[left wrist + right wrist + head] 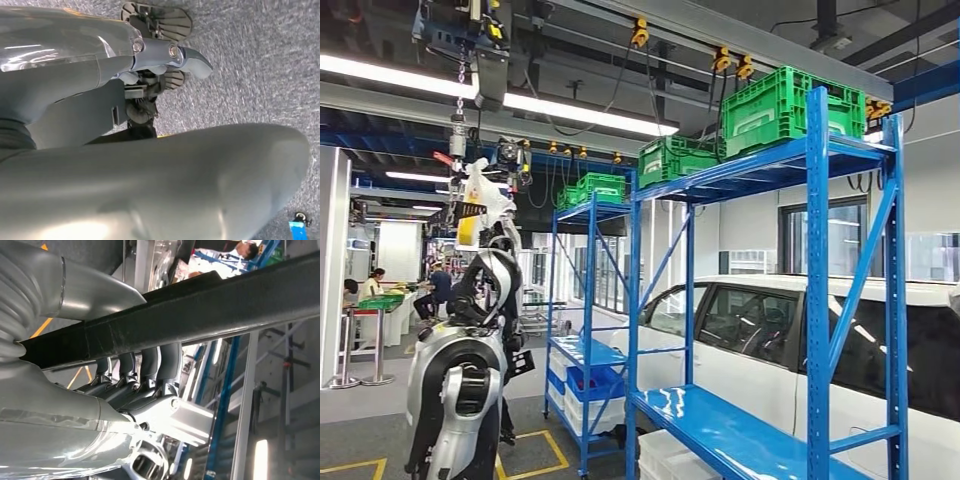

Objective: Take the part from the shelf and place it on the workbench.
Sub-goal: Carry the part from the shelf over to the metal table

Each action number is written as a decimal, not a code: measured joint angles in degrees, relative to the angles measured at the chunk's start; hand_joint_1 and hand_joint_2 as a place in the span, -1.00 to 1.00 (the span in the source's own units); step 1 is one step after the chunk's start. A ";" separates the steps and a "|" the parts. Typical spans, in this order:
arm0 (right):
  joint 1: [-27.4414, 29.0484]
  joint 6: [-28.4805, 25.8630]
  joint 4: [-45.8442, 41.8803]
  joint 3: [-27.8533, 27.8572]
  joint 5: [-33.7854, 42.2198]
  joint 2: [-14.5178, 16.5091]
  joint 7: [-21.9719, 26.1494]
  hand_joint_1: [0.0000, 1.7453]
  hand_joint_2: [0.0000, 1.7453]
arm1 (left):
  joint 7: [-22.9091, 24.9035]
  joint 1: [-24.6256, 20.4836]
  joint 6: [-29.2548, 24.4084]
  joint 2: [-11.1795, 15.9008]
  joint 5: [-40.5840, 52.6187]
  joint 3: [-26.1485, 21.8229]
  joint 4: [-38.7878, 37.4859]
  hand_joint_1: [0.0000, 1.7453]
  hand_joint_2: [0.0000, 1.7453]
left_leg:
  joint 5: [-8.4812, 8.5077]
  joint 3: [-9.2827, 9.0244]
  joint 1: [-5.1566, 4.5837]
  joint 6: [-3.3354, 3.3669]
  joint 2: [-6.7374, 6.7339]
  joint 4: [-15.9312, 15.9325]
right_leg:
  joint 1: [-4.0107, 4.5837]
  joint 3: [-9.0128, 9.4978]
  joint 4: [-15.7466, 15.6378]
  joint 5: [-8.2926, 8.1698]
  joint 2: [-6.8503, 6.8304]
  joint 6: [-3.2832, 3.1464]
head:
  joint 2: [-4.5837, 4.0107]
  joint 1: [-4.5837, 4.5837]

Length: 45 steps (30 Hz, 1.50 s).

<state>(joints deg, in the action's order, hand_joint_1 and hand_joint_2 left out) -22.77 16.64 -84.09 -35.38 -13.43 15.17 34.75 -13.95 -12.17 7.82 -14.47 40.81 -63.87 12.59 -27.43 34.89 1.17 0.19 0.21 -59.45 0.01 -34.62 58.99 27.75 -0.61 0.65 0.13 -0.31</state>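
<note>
so the right hand point(151, 390) is gripping the long black part point(196, 310), its fingers point(166, 362) wrapping across its length, while the left hand point(162, 55) is hanging with fingers loosely curled, holding nothing.

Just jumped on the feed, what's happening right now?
The right hand grips a long black bar-shaped part, fingers wrapped round it. The left hand hangs over the grey floor and holds nothing that I can see. The head view looks at blue shelving with green crates on top, a white car behind it and another robot standing to the left.
</note>
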 joint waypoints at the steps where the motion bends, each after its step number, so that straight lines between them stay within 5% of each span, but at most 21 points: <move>1: -0.04 0.00 -0.01 -0.02 0.00 -0.01 0.00 1.00 1.00 | -0.01 -0.03 0.00 0.01 0.00 -0.01 0.00 -1.00 1.00 | 0.09 -0.02 0.06 0.34 0.04 0.07 | -0.09 -0.42 1.08 0.89 0.01 0.29 | 0.00 0.00; 4: -0.07 -0.01 0.02 -0.05 -0.01 -0.13 0.00 1.00 1.00 | 0.00 -0.09 0.00 0.01 0.00 -0.02 0.00 -1.00 1.00 | 0.14 -0.02 0.07 0.90 0.07 0.11 | -0.23 -4.42 10.29 5.77 0.06 0.80 | 0.00 -0.01; 6: 0.04 -0.01 0.07 -0.07 -0.01 -0.28 0.00 1.00 1.00 | 0.01 -0.01 0.00 0.03 0.00 -0.02 0.00 -1.00 1.00 | 0.12 -0.03 -0.04 0.95 0.13 0.09 | -0.24 -6.61 15.04 6.92 0.08 0.80 | 0.00 -0.02; 7: 0.08 -0.01 0.08 -0.08 -0.01 -0.33 0.00 1.00 1.00 | 0.01 0.00 0.00 0.04 0.00 -0.02 0.00 -1.00 1.00 | 0.11 -0.06 -0.10 0.96 0.23 0.08 | -0.23 -6.33 14.45 5.96 0.13 0.70 | 0.00 -0.02; 11: -0.03 -0.01 0.05 -0.10 -0.01 -0.33 0.00 1.00 1.00 | 0.00 -0.13 -0.01 0.02 0.02 -0.02 0.00 -1.00 1.00 | 0.15 0.01 -0.25 0.75 0.76 0.08 | 0.11 -0.37 1.54 -0.13 1.07 -0.43 | 0.01 0.01; 16: -0.04 -0.12 0.02 -0.09 0.02 -0.20 0.01 1.00 1.00 | 0.00 -0.05 -0.02 -0.01 0.17 -0.04 0.00 -1.00 1.00 | -0.54 0.46 -0.22 -0.59 0.76 -0.41 | 0.05 0.61 -1.08 -0.58 1.03 -1.44 | 0.00 0.03; 20: 0.05 -0.16 0.07 -0.09 -0.01 -0.06 0.07 1.00 1.00 | 0.00 -0.01 -0.02 0.02 0.17 -0.03 0.00 -1.00 1.00 | -6.65 5.56 -0.05 -1.23 0.53 -12.15 | -0.20 0.76 -1.47 -0.81 0.51 -1.94 | 0.00 0.03; 22: 0.19 -0.16 0.15 -0.09 -0.01 -0.07 0.07 1.00 1.00 | 0.01 0.13 -0.02 0.04 0.17 -0.04 0.00 -1.00 1.00 | -6.38 6.44 0.06 -1.50 0.42 -14.24 | -0.21 0.76 -1.39 -0.78 0.43 -1.91 | 0.00 0.03; 25: 0.18 -0.16 0.24 -0.09 -0.01 -0.07 0.06 1.00 1.00 | 0.01 0.02 -0.02 0.11 0.18 -0.03 0.00 -1.00 1.00 | -1.06 1.92 0.32 -1.65 0.05 -4.74 | -0.08 0.75 -1.05 -0.50 0.50 -1.49 | 0.00 0.02; 27: 0.14 -0.10 0.29 -0.09 0.04 -0.07 0.07 1.00 1.00 | 0.03 -0.06 -0.01 0.11 0.20 -0.03 0.00 -1.00 1.00 | 0.15 0.03 0.38 -1.30 -0.13 -0.34 | 0.25 0.37 -0.56 -0.23 0.57 -1.06 | 0.01 -0.01; 31: 0.09 0.28 0.59 -0.14 0.34 -0.07 0.10 1.00 1.00 | 0.06 0.12 0.02 0.07 0.36 -0.04 0.00 -1.00 1.00 | -0.07 -0.01 0.31 -0.82 0.17 0.31 | 0.40 0.20 -0.56 -0.34 0.54 -1.67 | 0.00 -0.02; 35: 0.05 0.57 1.41 -0.36 0.51 0.12 0.07 1.00 1.00 | -0.50 -0.06 0.51 0.07 0.55 -0.04 0.00 -1.00 1.00 | -0.11 -0.01 0.09 -0.47 0.24 0.29 | 0.27 0.43 -0.98 -0.55 0.51 -1.50 | 0.00 -0.02; 45: 0.13 -1.33 3.50 -2.15 -0.82 1.44 -1.22 1.00 1.00 | -1.09 0.44 2.52 0.35 -0.19 -0.06 0.00 -1.00 1.00 | -0.19 -0.01 -0.24 -0.02 0.24 0.17 | -0.11 0.46 -1.26 -0.71 0.45 0.05 | 0.00 -0.01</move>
<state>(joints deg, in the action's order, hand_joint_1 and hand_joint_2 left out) -22.65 15.31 -80.59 -37.53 -14.26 16.61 33.53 -15.04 -11.73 10.35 -14.12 40.62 -63.93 12.59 -27.62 34.88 0.92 0.17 0.45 -59.28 -0.10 -34.17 57.73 27.05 -0.16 0.70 0.13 -0.32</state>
